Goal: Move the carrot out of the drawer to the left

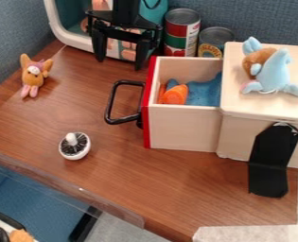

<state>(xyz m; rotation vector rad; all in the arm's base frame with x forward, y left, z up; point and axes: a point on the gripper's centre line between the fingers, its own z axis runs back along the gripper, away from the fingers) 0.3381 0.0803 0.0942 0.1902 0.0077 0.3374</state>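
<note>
The black gripper (119, 53) hangs at the top of the camera view, to the left of the cans and above the back of the table. Its two fingers are spread apart with nothing held between them. Lower and to its right, the wooden drawer (182, 126) with a red front is pulled out to the left from its box. An orange carrot (175, 94) lies inside the drawer near the front wall, beside blue cloth-like material (205, 91). The drawer wall hides part of the carrot.
A black handle (110, 105) sticks out left of the drawer. On the table (113, 156) are an orange plush toy (34, 75) and a white round toy mushroom (74, 145). Cans (181, 32) stand behind the drawer; a blue plush (274, 73) sits on the box (240, 101).
</note>
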